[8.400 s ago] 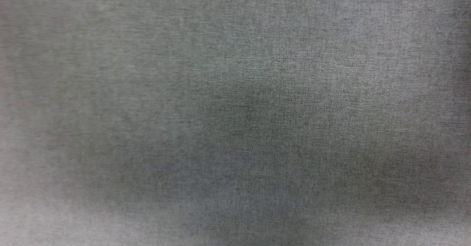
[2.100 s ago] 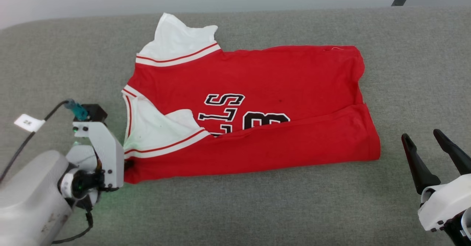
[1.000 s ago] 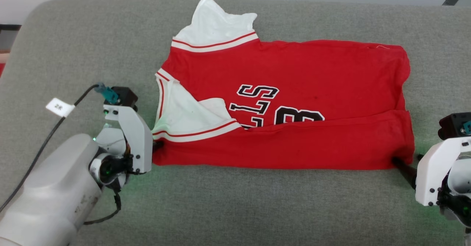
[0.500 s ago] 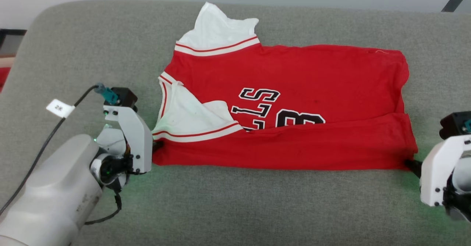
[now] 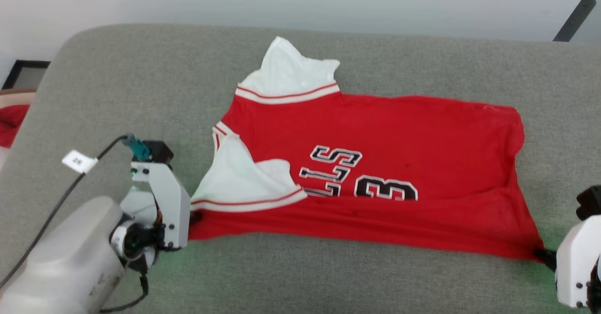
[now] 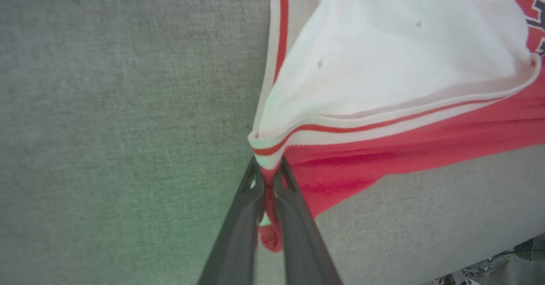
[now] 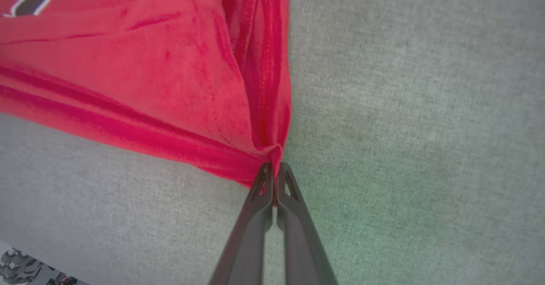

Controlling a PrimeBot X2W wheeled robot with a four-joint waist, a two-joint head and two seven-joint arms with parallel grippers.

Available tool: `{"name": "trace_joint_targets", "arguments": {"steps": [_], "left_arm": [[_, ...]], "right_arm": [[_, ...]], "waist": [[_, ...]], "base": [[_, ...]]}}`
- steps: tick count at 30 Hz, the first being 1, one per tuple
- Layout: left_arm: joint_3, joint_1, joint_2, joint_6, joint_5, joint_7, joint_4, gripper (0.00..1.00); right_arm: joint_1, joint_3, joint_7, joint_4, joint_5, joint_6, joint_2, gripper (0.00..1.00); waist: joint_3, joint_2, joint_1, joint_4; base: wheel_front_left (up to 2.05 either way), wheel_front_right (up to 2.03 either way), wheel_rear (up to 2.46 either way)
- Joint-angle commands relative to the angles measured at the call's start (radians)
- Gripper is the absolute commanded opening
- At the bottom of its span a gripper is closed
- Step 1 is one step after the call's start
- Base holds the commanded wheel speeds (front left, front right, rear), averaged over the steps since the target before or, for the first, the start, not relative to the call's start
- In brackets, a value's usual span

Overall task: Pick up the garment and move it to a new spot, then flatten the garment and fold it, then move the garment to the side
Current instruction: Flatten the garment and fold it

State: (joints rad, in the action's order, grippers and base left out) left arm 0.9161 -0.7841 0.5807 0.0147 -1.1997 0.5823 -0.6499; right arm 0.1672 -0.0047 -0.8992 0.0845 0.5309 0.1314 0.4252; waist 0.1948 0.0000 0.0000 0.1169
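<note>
Slipping looks like the main risk. Each gripper pinches only a small bunch of cloth at one corner, so a sharp pull or an uneven lift could drag the hem out of the fingers.

The jersey (image 5: 375,131) lies spread across the middle of the grey cushion (image 5: 141,84). Its edge nearest the cushion's front is drawn taut between the two grips.

The left gripper (image 6: 267,174) sits near the cushion's front edge, toward its left end. It is clamped on the striped armhole corner, with a curl of red cloth poking out between the fingers.

The right gripper (image 7: 272,168), toward the cushion's right end, is closed on the plain red bottom corner. It holds with the very tips only, so this thinner grip seems likelier to let go. If one arm rose faster than the other, the cloth would probably twist and the white inside flap over.

Both arms sit low over the cushion, one at each end. Their fingers point mostly down at its surface.
</note>
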Motion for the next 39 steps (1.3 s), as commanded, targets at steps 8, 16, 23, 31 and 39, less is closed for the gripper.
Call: {"name": "trace_joint_targets", "arguments": {"steps": [8, 16, 23, 31, 39], "left_arm": [[0.008, 0.1, 0.08, -0.087, -0.024, 0.052, 0.115, 0.0], [0.025, 0.148, 0.094, -0.128, -0.01, 0.045, 0.221, 0.5], [0.04, 0.166, 0.084, -0.145, 0.001, 0.037, 0.247, 1.0], [0.023, 0.136, 0.107, -0.152, 0.006, 0.03, 0.283, 1.0], [-0.004, 0.088, 0.147, -0.154, 0.026, 0.017, 0.346, 1.0]], "right_arm": [[-0.112, -0.05, -0.065, -0.054, 0.021, -0.002, 0.016, 0.0], [-0.15, -0.064, -0.11, -0.107, 0.008, -0.002, -0.017, 0.05], [-0.159, -0.034, -0.139, -0.154, 0.006, -0.001, -0.032, 0.96], [-0.176, -0.039, -0.162, -0.238, 0.003, -0.001, -0.04, 1.0], [-0.144, -0.048, -0.063, -0.342, -0.024, -0.001, -0.054, 1.0]], "waist": [[-0.029, 0.0, 0.0, 0.006], [-0.027, 0.0, 0.0, 0.007], [-0.029, 0.0, 0.0, 0.001], [-0.047, 0.0, 0.0, -0.004], [-0.06, 0.0, 0.0, -0.013]], "base": [[0.0, 0.0, 0.0], [0.0, 0.0, 0.0], [0.0, 0.0, 0.0], [0.0, 0.0, 0.0], [0.0, 0.0, 0.0]]}}
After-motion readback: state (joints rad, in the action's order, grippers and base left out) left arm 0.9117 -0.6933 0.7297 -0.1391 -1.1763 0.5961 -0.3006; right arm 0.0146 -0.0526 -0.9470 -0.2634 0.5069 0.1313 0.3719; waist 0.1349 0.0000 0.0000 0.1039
